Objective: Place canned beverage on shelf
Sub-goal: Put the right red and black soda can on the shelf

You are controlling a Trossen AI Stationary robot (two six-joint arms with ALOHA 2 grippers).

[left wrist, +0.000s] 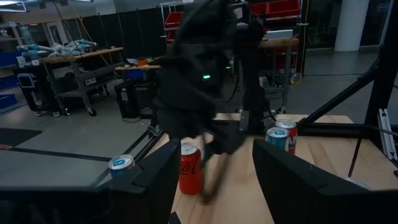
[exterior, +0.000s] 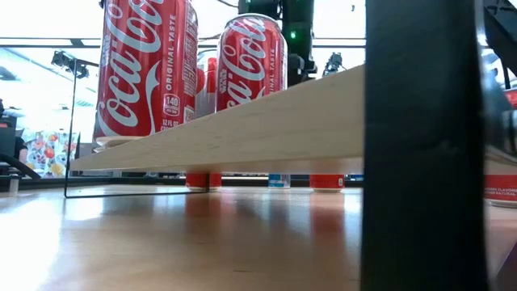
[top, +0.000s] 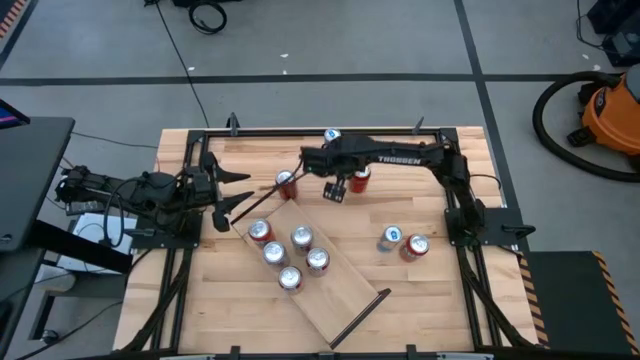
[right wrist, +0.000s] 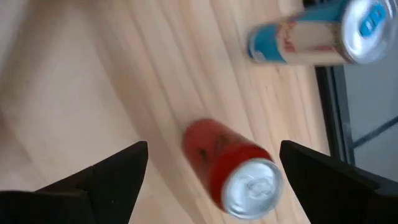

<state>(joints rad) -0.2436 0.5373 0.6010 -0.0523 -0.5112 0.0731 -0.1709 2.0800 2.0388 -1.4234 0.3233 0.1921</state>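
The shelf point(top: 340, 290), a pale plank with a black rod point(top: 362, 317) at its near end, lies aslant on the slatted table. Several cans point(top: 301, 237) stand on it, seen close in the low view point(exterior: 145, 69). A red can point(top: 360, 180) stands upright on the table near the far edge. My right gripper point(top: 336, 192) hangs open above it, pointing steeply down. In the right wrist view the can point(right wrist: 230, 168) shows between the spread fingers of my right gripper point(right wrist: 211, 155), untouched. My left gripper point(left wrist: 216, 149) waits open at the table's left, pointing level.
A blue can point(top: 333, 135) stands by the far rail, also in the right wrist view point(right wrist: 305, 40). Another red can point(top: 287, 182) stands beside the shelf's far end. A blue can point(top: 390, 238) and a red one point(top: 415, 246) stand at the right. Black frame rails point(top: 300, 131) border the table.
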